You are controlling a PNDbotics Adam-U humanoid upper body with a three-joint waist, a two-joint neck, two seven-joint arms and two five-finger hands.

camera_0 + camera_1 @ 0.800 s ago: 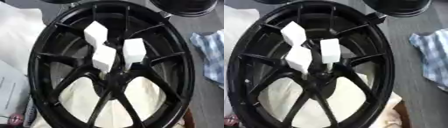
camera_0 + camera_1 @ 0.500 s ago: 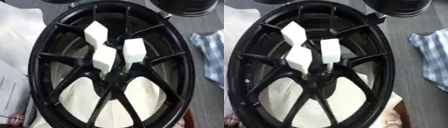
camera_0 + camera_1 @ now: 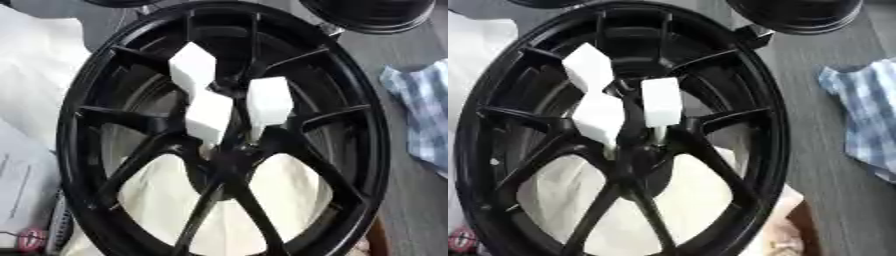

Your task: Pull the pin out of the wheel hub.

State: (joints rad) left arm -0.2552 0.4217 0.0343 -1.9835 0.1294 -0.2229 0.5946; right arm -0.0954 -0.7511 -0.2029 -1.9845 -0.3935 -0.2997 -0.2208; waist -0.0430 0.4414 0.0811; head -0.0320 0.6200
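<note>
— Looking down, what lies nearest you?

— A pale sheet (image 3: 166, 200) showing through the lower spokes, and a small red thing (image 3: 31, 239) at the near left corner. The black hub (image 3: 66, 135) stands over both and fills most of my view.

— And the pins?

— Three white-headed pins (image 3: 661, 100) are clustered at the hub's centre, just above where the spokes meet. All are seated, none drawn.

— What are your hands doing?

— Neither my left hand nor my right hand shows in either view, so I cannot tell how open they are or whether they hold anything.

— What could go wrong?

— The heads crowd each other, so reaching for one I could knock its neighbour. The spokes close in tightly too; a skewed pull might jam the thin stem in its hole or catch my fingers on a spoke.

— Anything changed since a moment ago?

— No. The pins stand as they did, and the hub has not shifted.

— Farther off?

— A blue checked cloth (image 3: 864, 115) on the right, and another dark wheel (image 3: 367, 12) beyond the rim.
</note>
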